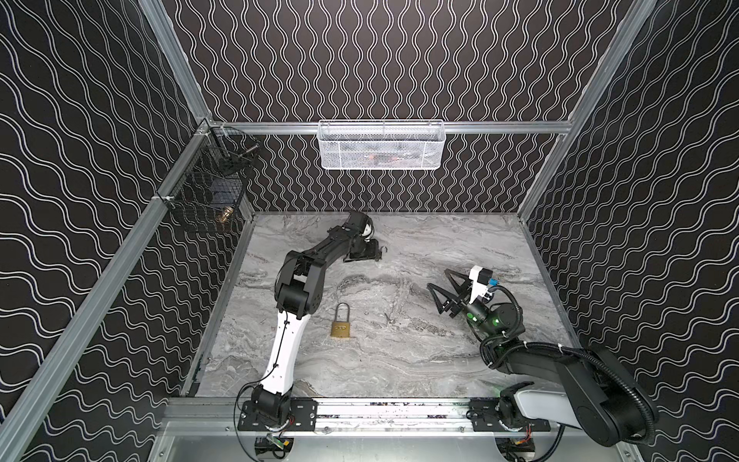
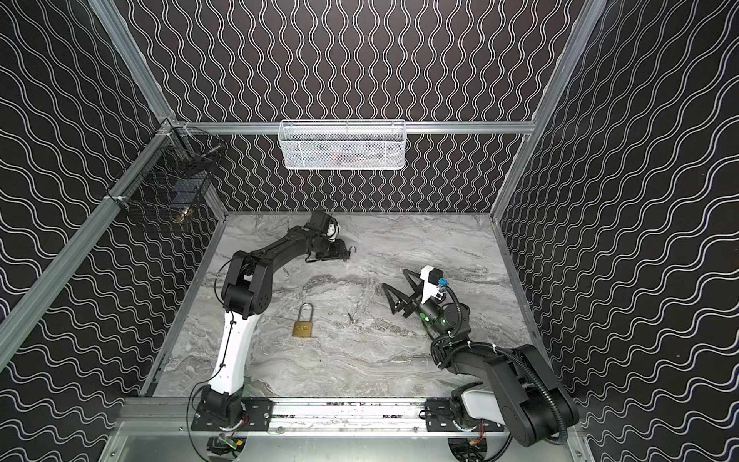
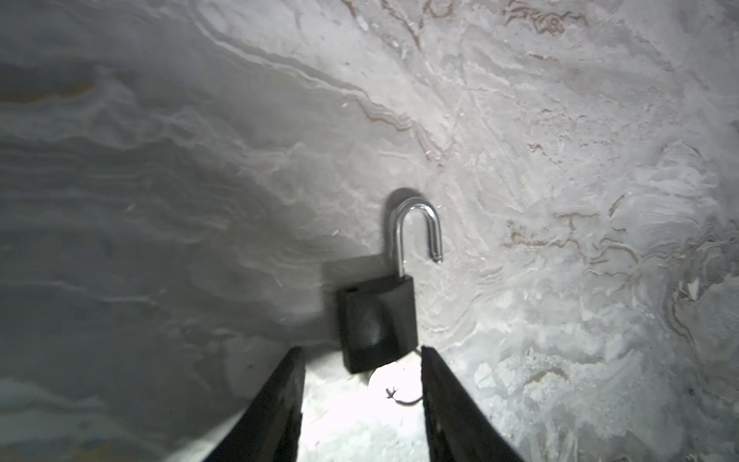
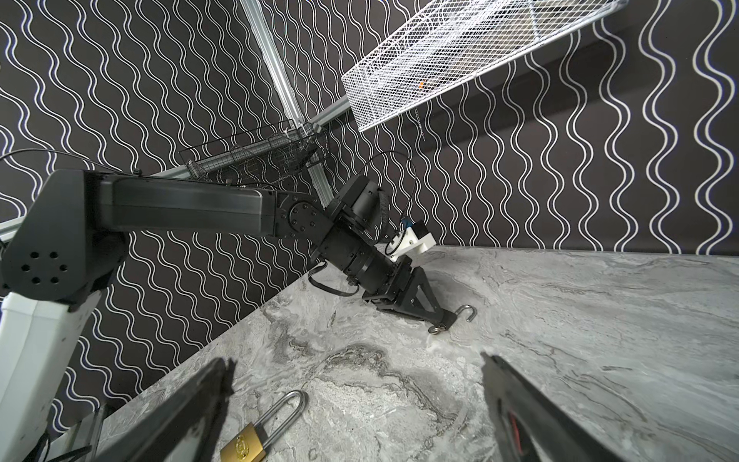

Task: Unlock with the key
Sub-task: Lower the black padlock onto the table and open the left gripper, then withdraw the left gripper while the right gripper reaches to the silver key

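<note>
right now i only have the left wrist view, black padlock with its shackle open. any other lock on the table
Observer: Yes, a brass padlock lies flat on the table, closer to the robot's side than your black padlock.
Operator: is its shackle shut
Observer: It looks shut. Both legs run into the body in both top views.
Operator: where's the right gripper
Observer: The right gripper is open and empty, to the right of the brass padlock in both top views.
</note>
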Robot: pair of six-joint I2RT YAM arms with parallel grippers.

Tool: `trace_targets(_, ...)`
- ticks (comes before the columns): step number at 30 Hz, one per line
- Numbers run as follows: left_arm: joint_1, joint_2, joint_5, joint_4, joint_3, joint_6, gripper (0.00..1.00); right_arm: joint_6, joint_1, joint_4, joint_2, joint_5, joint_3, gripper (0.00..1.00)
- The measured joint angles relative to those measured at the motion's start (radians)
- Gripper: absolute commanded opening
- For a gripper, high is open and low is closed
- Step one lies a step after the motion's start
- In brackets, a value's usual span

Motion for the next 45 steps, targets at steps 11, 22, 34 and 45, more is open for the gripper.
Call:
trace_targets(11, -0.006, -0.405, 0.019, 0.071, -0.398, -0.01, 0.53, -0.02, -0.001, -0.13, 0.006, 0.045, 0.065, 0.99)
trace_targets(22, -0.044, -1.182, 0.113, 0.206, -1.118, -0.093, 0.52, -0.175, 0.223, -0.718, 0.042, 0.033, 0.346, 0.71)
trace_targets(34, -0.046, -1.381, 0.264, 0.436, -1.462, -0.349, 0.48, -0.232, 0.394, -1.046, 0.183, 0.19, 0.347, 0.52)
trace_targets(45, -0.047, -1.358, 0.301, 0.544, -1.477, -0.404, 0.47, -0.28, 0.414, -1.076, 0.309, 0.204, 0.427, 0.39)
